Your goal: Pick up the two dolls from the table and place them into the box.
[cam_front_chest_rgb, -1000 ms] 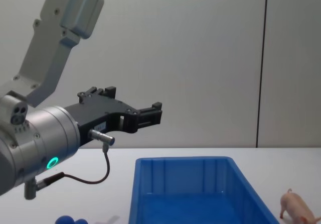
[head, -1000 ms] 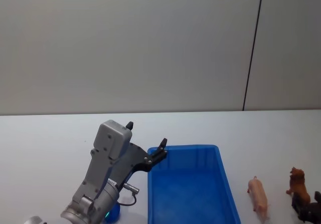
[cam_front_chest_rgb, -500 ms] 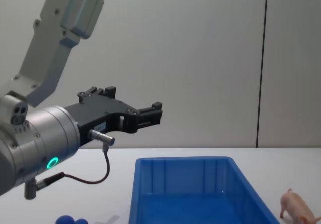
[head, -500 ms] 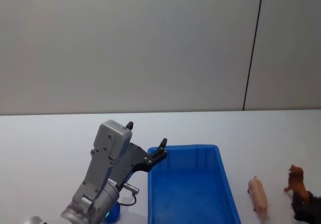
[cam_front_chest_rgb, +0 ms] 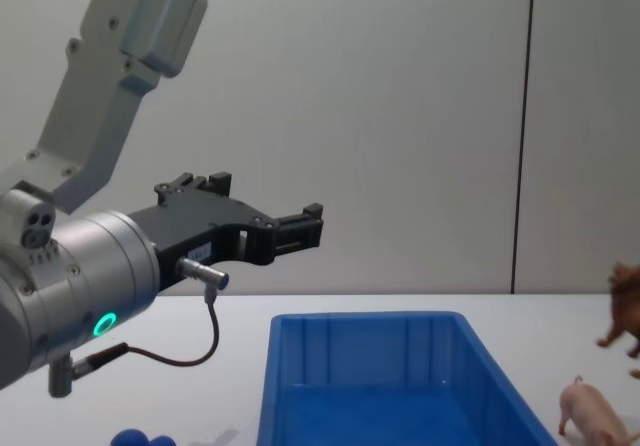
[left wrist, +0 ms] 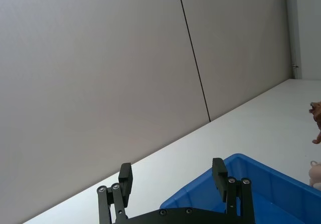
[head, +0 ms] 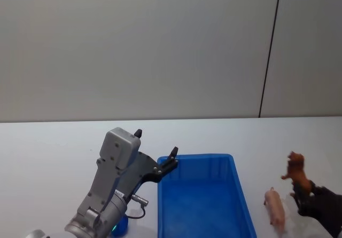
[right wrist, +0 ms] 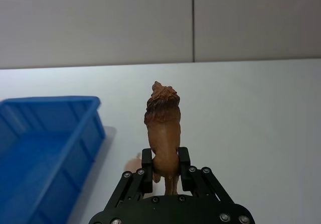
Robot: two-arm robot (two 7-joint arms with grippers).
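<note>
The brown doll [head: 295, 172] hangs above the white table [head: 53, 152], right of the blue box [head: 233, 174]. My right gripper [head: 302, 194] is shut on its hindquarters; the right wrist view shows the brown doll [right wrist: 163, 118] upright between the fingers [right wrist: 146, 170]. The pink pig doll [head: 274, 206] lies on the table between the box and the brown doll, also seen as the pig [cam_front_chest_rgb: 590, 411] from the chest. My left gripper [head: 157, 166] hovers open over the box's rear left corner, nothing between its fingers [left wrist: 219, 170].
A small blue object [head: 120, 226] lies on the table under my left arm, left of the box. A grey wall with a dark vertical seam [head: 270, 51] stands behind the table. Bare tabletop stretches behind and to the right of the box.
My right gripper has lifted the brown doll off the table and carried it up and a little leftward, toward the box. The pig and my left arm have not moved.
</note>
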